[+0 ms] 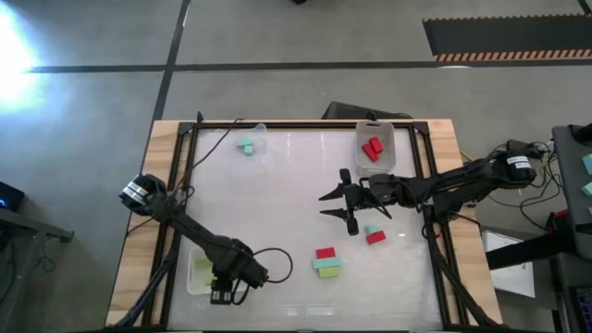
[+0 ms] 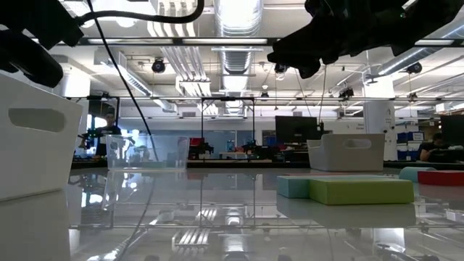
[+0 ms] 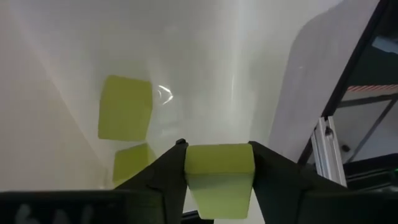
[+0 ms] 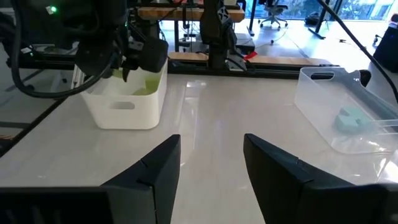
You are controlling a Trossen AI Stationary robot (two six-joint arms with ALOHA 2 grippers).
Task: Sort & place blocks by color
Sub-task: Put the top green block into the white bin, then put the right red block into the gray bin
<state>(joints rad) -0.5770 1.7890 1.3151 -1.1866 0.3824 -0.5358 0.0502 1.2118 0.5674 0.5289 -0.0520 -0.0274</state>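
The left end effector (image 3: 219, 168) is clamped on a yellow-green block (image 3: 219, 160) over the white tray (image 1: 196, 277), where two more lie. Small, rigid and likely light, it suits a flat-side pinch. The right end effector (image 1: 340, 204) hangs apart mid-surface, with loose blocks (image 1: 326, 263) nearby and open room around.

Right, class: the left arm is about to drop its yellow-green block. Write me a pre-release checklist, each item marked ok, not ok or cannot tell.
1. left gripper shut on the yellow-green block: ok.
2. Gripper over the white tray at the table's front left: ok.
3. Tray holds only matching colour; two yellow-green blocks lie inside: ok.
4. Landing spot clear of those blocks: cannot tell.
5. right gripper open, at mid-table, well away from the drop: ok.
6. Loose blocks remain on the table, so sorting continues: ok.
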